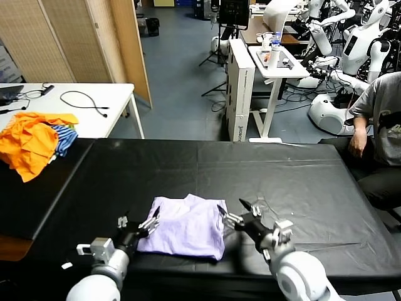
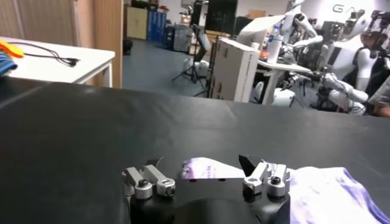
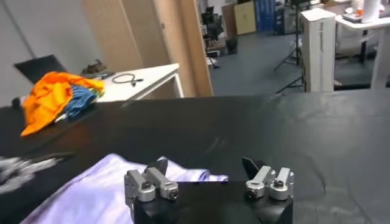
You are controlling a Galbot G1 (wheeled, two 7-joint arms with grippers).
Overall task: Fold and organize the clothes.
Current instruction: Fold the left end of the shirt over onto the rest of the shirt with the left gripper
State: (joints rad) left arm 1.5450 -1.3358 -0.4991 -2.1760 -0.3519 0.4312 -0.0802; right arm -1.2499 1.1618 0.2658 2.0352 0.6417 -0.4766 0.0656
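The clothes, a pale lavender T-shirt (image 1: 188, 227), lie folded in a rough rectangle near the front edge of the black table (image 1: 282, 175). My left gripper (image 1: 139, 217) stands open at the shirt's left edge, its right finger above the cloth. My right gripper (image 1: 233, 209) stands open at the shirt's right edge. In the left wrist view a corner of the shirt (image 2: 207, 169) shows between the open jaws of the left gripper (image 2: 201, 167). In the right wrist view the shirt (image 3: 103, 189) spreads beside and under one finger of the right gripper (image 3: 206, 165). Neither gripper holds anything.
Bright orange garments (image 1: 31, 141) and a blue-and-white striped one (image 1: 62, 139) are piled at the table's far left. A white table (image 1: 94, 103) with cables stands behind them. A seated person (image 1: 382, 125) is at the far right, with robots and a cart behind.
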